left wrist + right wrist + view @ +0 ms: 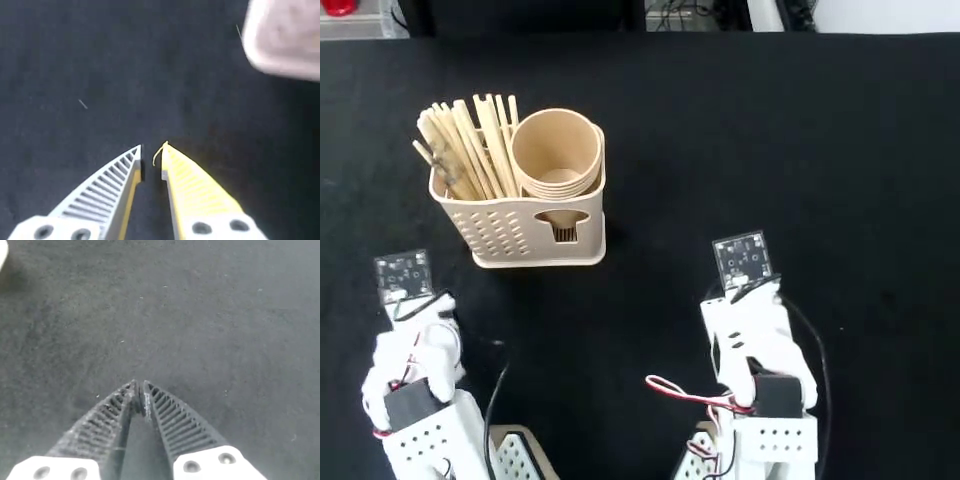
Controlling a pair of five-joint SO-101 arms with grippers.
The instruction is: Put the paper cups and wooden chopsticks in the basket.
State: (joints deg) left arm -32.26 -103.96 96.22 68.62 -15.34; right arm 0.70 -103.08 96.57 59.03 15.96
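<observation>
On the black bench [800, 150] the basket [520, 235] stands upright at the far left, with both kinds of task item already inside it. The left arm [415, 360] and right arm [755, 340] sit folded back at the near edge, well apart from the basket. The stacked paper cups [557, 150] fill the right compartment, mouths up. The chopsticks [470, 140] stand bunched and leaning in the left one.

The left jaws point down at bare cloth with a narrow gap between the tips and nothing held. The right jaws are clenched tip to tip, also on nothing.

By this layout the loading looks finished, so the step in hand is probably just to rest. To do that well, keep both arms low and tucked, away from the basket wall. The chopsticks rise above the rim and fan outward, so a stray sweep from the left arm could knock them out or tip the basket. No cup or stick can be seen lying loose on the cloth.

The surface is a dark, matt cloth with a few specks of lint, flat and unwrinkled. Beyond its far edge are a red object [340, 8] at one corner, some cables [670, 15] and a pale patch of wall.
</observation>
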